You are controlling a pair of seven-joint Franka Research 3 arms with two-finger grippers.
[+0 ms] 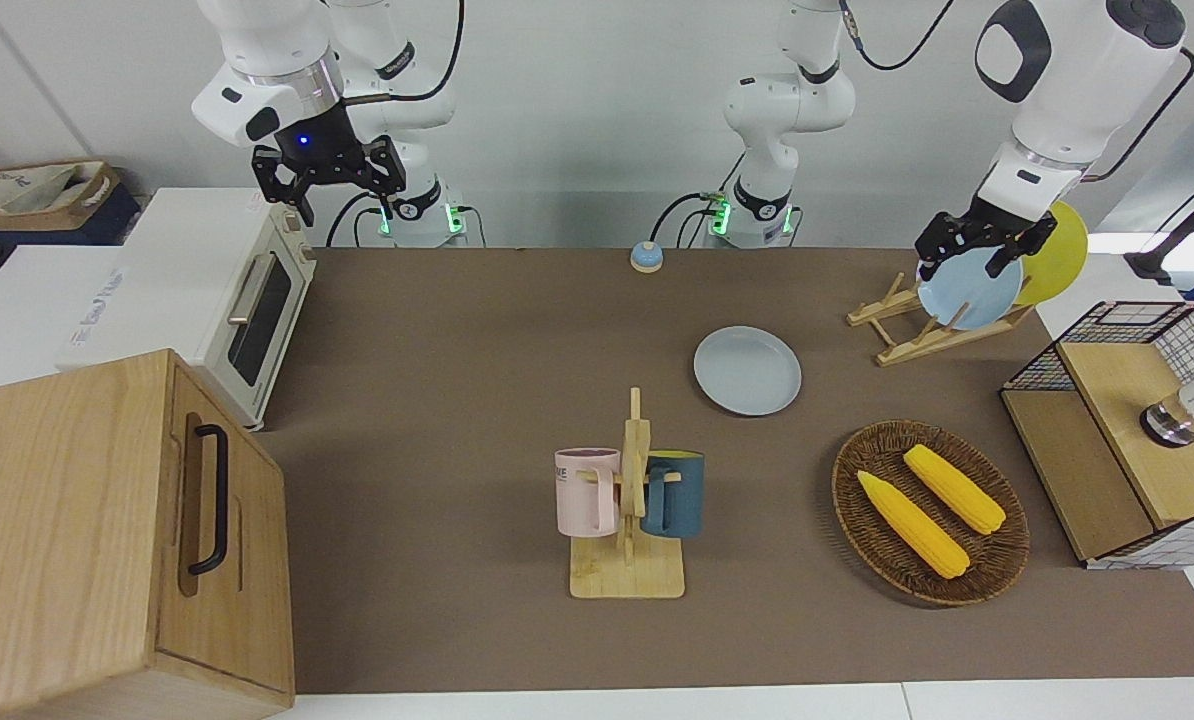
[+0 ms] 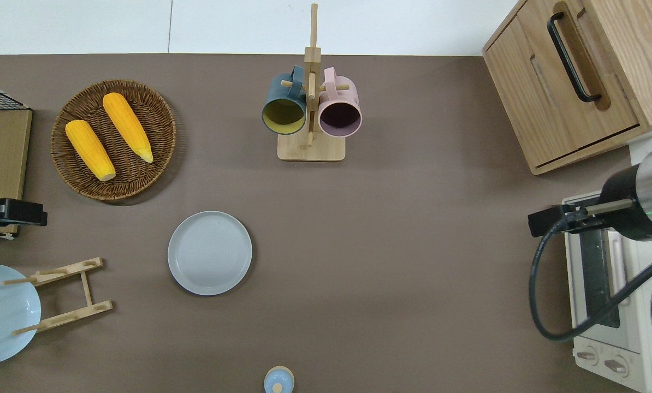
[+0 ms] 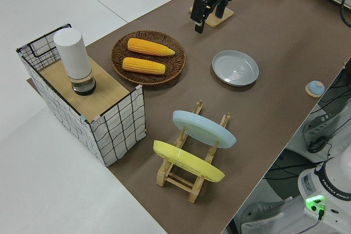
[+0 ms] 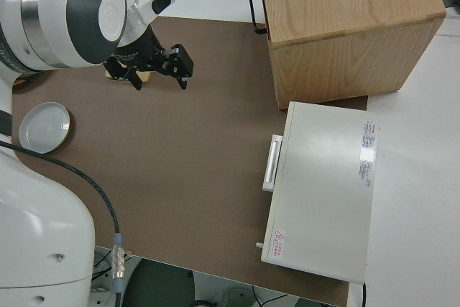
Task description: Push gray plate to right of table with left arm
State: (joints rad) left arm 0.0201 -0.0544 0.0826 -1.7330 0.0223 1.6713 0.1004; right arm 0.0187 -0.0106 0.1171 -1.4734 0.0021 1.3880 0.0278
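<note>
The gray plate (image 1: 747, 370) lies flat on the dark brown table (image 1: 457, 400), between the mug stand and the robots; it also shows in the overhead view (image 2: 209, 252), the left side view (image 3: 235, 68) and the right side view (image 4: 44, 126). My left gripper (image 1: 962, 270) hangs open and empty in the air at the left arm's end of the table. In the overhead view (image 2: 12, 213) it is over the edge of the wire shelf, well apart from the plate. It also shows in the left side view (image 3: 208, 20). My right arm is parked, its gripper (image 1: 347, 195) open and empty.
A wooden rack (image 1: 907, 330) holds a sky-blue plate (image 1: 972, 290) and a yellow plate (image 1: 1062, 250). A wicker basket (image 1: 847, 490) holds two corn cobs. A mug stand (image 1: 632, 500) carries two mugs. A wooden cabinet (image 1: 107, 540), a toaster oven (image 1: 247, 310), a wire shelf (image 1: 1107, 440) and a small blue bell (image 1: 646, 257) also stand here.
</note>
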